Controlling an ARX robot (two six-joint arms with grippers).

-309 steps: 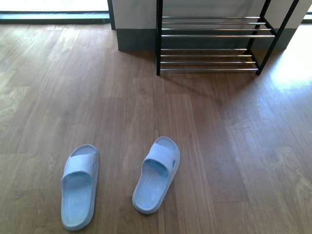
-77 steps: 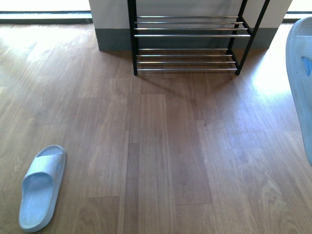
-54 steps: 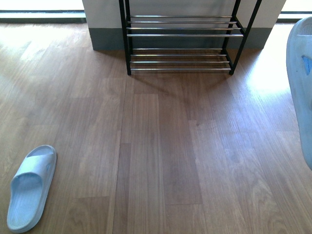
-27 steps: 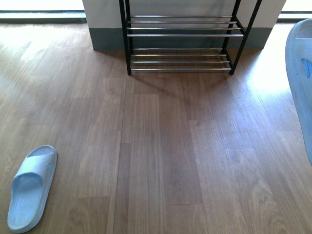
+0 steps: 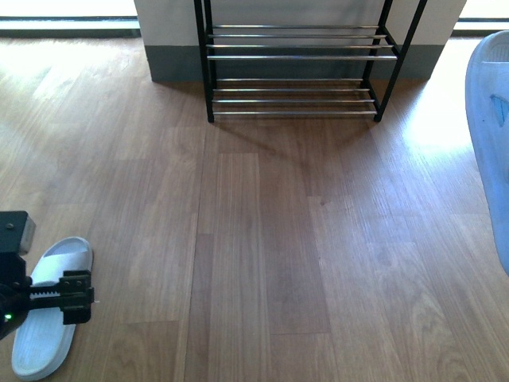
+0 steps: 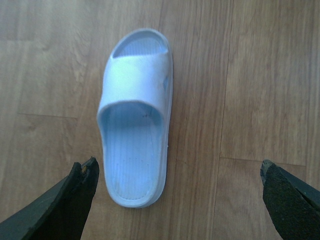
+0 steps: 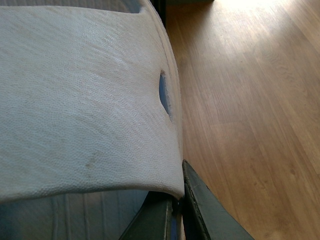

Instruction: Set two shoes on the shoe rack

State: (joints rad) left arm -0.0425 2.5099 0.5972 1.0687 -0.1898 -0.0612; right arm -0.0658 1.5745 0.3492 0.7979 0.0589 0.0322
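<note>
My left gripper [image 6: 177, 171] has now come into the front view, at the near left of the floor [image 5: 262, 239]. It hangs with jaws wide apart over the pale blue slide [image 5: 62, 256] and covers its middle part.

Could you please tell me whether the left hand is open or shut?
Open: the left hand shows its fingers wide apart, the slide between them.

L gripper [image 6: 178, 172]: matte black fingers [image 6: 75, 200], grainy tips w/ brownish scuffed edges. Front view shows black boxy housing [image 5: 12, 237], black toothed strip [image 5: 46, 295], small green LED [image 5: 8, 317]. R gripper [image 7: 181, 212]: dark grey-green fingers.
</note>
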